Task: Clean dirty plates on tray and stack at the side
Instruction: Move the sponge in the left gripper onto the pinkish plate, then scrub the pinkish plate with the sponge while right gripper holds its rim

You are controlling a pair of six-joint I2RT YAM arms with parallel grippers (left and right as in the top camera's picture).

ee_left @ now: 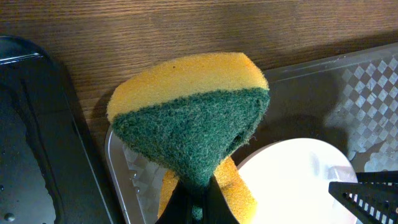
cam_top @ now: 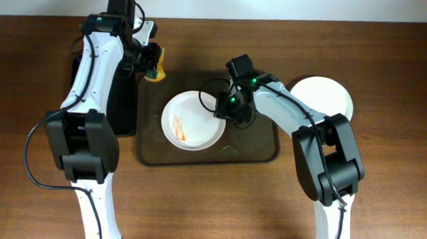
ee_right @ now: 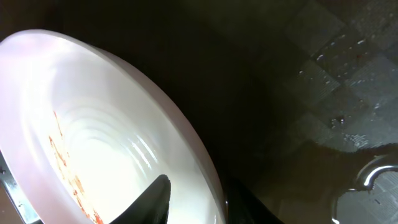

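Right gripper (ee_right: 198, 190) is straddling the smeared plate's (cam_top: 193, 120) rim on the tray (cam_top: 257, 145); cannot tell if it is clamped. The plate is likely stiff, slick and breakable, so pinch the rim. Left gripper (ee_left: 196, 202) is clenching the sponge (ee_left: 186, 118).

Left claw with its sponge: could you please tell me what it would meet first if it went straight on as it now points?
Likely the tray at its corner rim, or the table just beyond. The sponge gripped in the left claw would touch first. Depth is unclear.
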